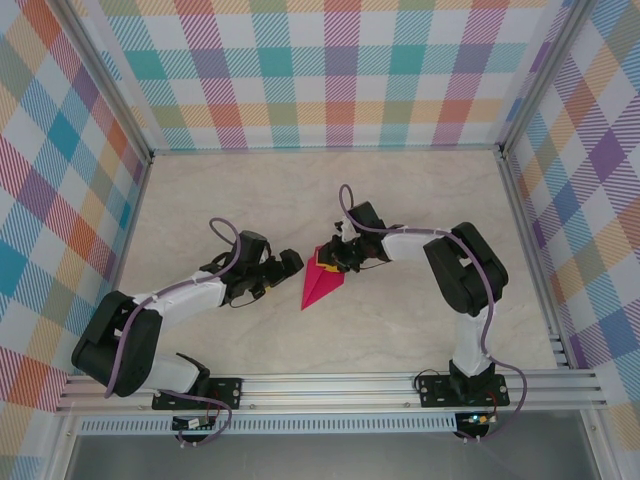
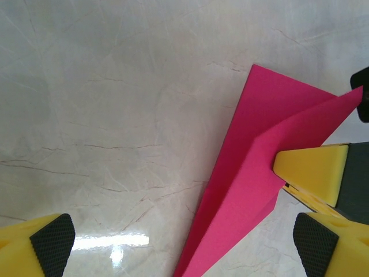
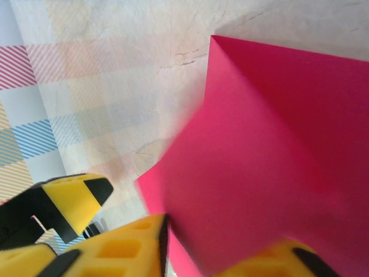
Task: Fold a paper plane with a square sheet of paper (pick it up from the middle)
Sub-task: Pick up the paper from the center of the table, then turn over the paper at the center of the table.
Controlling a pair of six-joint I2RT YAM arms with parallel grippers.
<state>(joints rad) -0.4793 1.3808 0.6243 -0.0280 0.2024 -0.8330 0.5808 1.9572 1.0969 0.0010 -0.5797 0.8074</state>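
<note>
Plane (image 1: pixel 320 284) lies mid-worktop (image 1: pixel 250 200), point near-left, wide end far-right. My right gripper (image 1: pixel 338 258) straddles its raised flap at that far end; pinched or not, I cannot tell. My left gripper (image 1: pixel 291 262) gapes wide, just left of it.

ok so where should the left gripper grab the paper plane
Probably the raised wing of the paper plane, clear of the right gripper, coming down from above with the left gripper open astride it. That wing stands off the table along the crease; the rest lies flat, offering no edge.
</note>
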